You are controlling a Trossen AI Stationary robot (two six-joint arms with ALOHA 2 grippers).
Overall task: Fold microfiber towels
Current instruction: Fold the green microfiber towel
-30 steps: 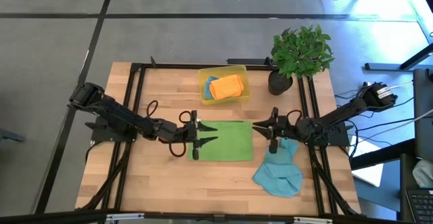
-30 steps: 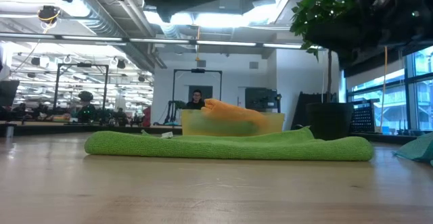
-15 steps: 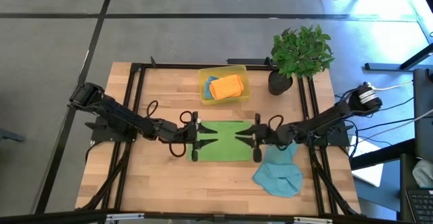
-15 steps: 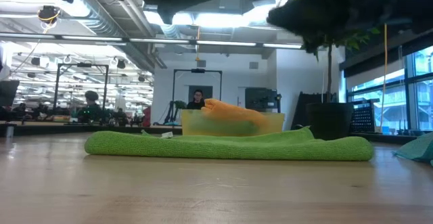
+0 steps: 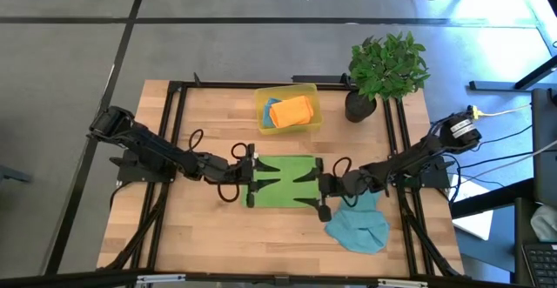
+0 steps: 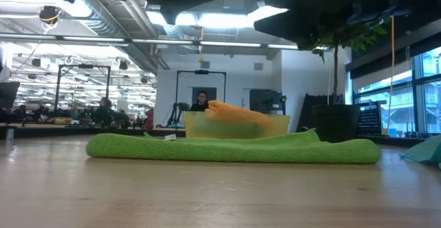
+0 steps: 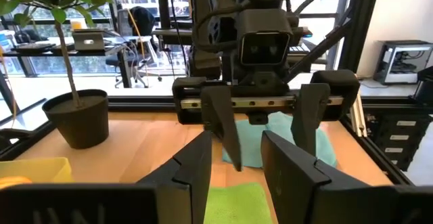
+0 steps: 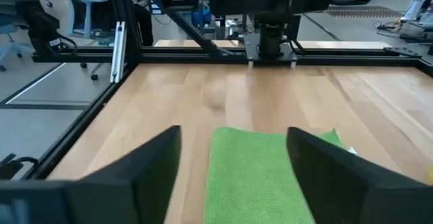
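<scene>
Green microfiber towel (image 5: 283,182): lies flat and doubled at the desk's centre, left tool (image 5: 264,176) over its left edge with fingers part-spread and pinching nothing, right tool (image 5: 311,182) over its right edge with fingers spread wide and empty. Orange towel (image 5: 291,110) with a blue one beneath: folded in the yellow bin (image 5: 311,91) at the desk's far edge, judged done. Teal towel (image 5: 359,221): crumpled near the desk's right edge, still to fold; the green one appears mid-fold.
</scene>
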